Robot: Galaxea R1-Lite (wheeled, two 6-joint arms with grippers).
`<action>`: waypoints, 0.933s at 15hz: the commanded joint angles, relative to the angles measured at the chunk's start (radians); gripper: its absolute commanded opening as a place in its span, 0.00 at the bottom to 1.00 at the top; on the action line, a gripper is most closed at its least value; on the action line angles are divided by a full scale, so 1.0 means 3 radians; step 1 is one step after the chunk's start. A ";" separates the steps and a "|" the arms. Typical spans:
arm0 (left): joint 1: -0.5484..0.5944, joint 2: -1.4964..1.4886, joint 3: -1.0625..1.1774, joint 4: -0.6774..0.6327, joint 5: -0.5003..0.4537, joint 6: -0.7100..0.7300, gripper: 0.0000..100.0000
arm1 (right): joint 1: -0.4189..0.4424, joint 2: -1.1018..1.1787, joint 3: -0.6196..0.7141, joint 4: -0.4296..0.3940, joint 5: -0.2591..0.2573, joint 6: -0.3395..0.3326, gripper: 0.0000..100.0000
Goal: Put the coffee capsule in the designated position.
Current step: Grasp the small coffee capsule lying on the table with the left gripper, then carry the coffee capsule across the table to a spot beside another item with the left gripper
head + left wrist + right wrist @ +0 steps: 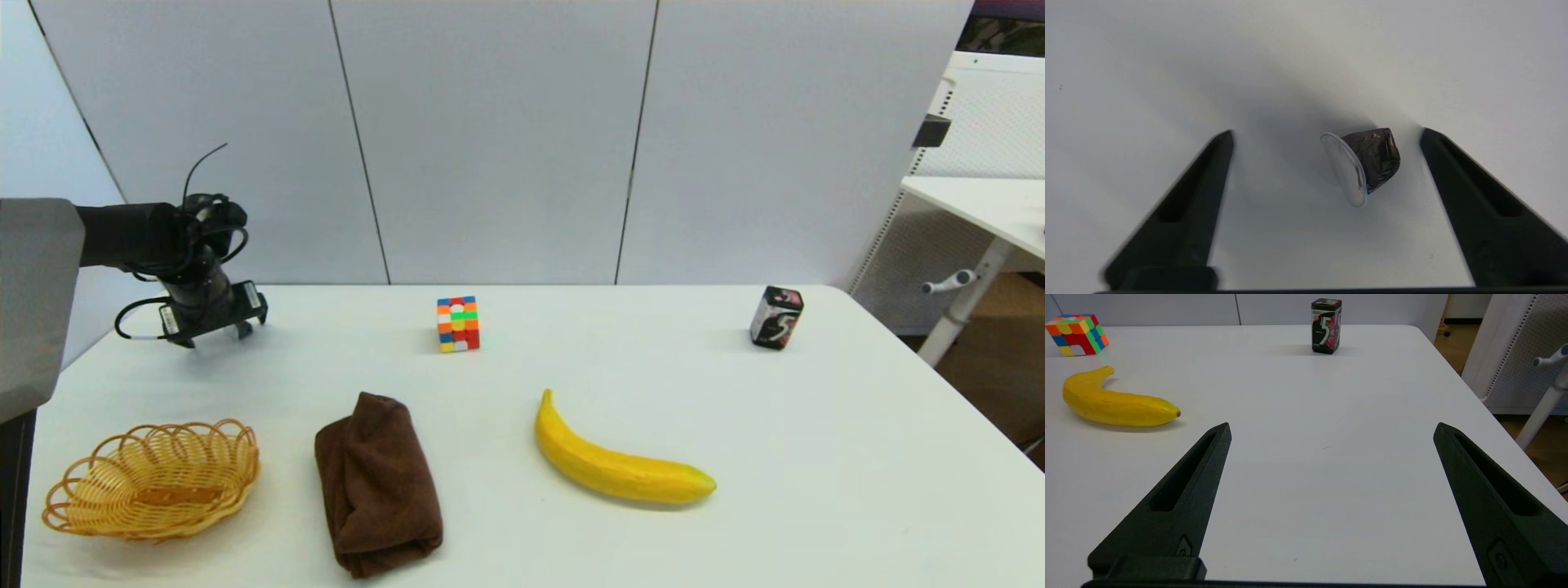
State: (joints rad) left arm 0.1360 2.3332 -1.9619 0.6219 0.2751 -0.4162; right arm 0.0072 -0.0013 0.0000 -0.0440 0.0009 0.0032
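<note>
Nearest the head camera, along the front of the white counter [816, 457], lie a woven yellow basket [153, 479] at the left, a folded brown towel [377, 485] beside it, and a yellow banana [614, 462] toward the middle. Farther back stand a colourful puzzle cube [458, 323] and, well to the right, a black box with a "5" [776, 317]. At the far left corner the left pincer [214, 325] is lowered close to the counter, its wrist pointing down.

From the left wrist, that pincer [1327, 132] is spread wide and grips nothing. Between its two black fingers [1474, 196] lies the coffee capsule [1365, 163], tipped on its side on the bare counter, silvery flat face turned toward one finger and dark crinkled body nearer the other, touching neither.

From the right wrist, the right pincer [1332, 430] hangs wide open and empty above the counter's right side, with the banana, cube and box beyond it.
</note>
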 commanded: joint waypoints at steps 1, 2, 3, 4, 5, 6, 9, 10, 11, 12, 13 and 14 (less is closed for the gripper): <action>0.0002 -0.0015 0.0000 0.0008 0.0008 -0.0009 0.00 | 0.0001 0.0004 0.0056 -0.0001 0.0002 0.0000 1.00; 0.0002 -0.0015 -0.0005 0.0008 0.0008 -0.0009 0.00 | 0.0001 0.0004 0.0056 -0.0001 0.0002 0.0000 1.00; 0.0002 -0.0015 0.0000 0.0008 0.0008 -0.0009 0.00 | 0.0001 0.0004 0.0056 -0.0001 0.0002 0.0000 1.00; 0.0002 -0.0015 0.0000 0.0013 0.0008 -0.0009 0.00 | 0.0001 0.0004 0.0056 -0.0001 0.0002 -0.0011 1.00; -0.0008 -0.0015 0.0000 0.0013 0.0003 -0.0009 0.00 | 0.0001 0.0004 0.0056 -0.0001 0.0002 0.0000 1.00; -0.0013 -0.0015 0.0000 0.0008 0.0008 -0.0009 0.00 | 0.0001 0.0004 0.0056 -0.0001 0.0002 0.0000 1.00; -0.0024 -0.0015 0.0000 0.0008 0.0003 -0.0009 0.00 | 0.0001 0.0004 0.0056 -0.0001 0.0002 0.0000 1.00; -0.0029 -0.0015 0.0000 0.0003 0.0003 0.0007 0.00 | 0.0001 0.0004 0.0056 -0.0001 0.0002 0.0000 1.00; -0.0024 -0.0036 -0.0010 -0.0043 0.0008 0.0027 0.00 | 0.0001 0.0004 0.0056 -0.0001 0.0002 0.0000 1.00; -0.0019 -0.0082 -0.0031 -0.0191 0.0008 0.0073 0.00 | 0.0001 0.0004 0.0056 -0.0001 0.0002 0.0000 1.00; -0.0019 -0.0159 -0.0031 -0.0386 -0.0002 0.0196 0.00 | 0.0001 0.0004 0.0056 -0.0001 0.0002 0.0000 1.00; -0.0019 -0.0271 -0.0031 -0.0519 -0.0022 0.0400 0.00 | 0.0001 0.0004 0.0056 -0.0001 0.0002 0.0000 1.00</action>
State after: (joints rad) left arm 0.1283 2.3121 -1.9689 0.5343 0.2736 -0.3717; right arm 0.0072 -0.0013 0.0000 -0.0440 0.0013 0.0028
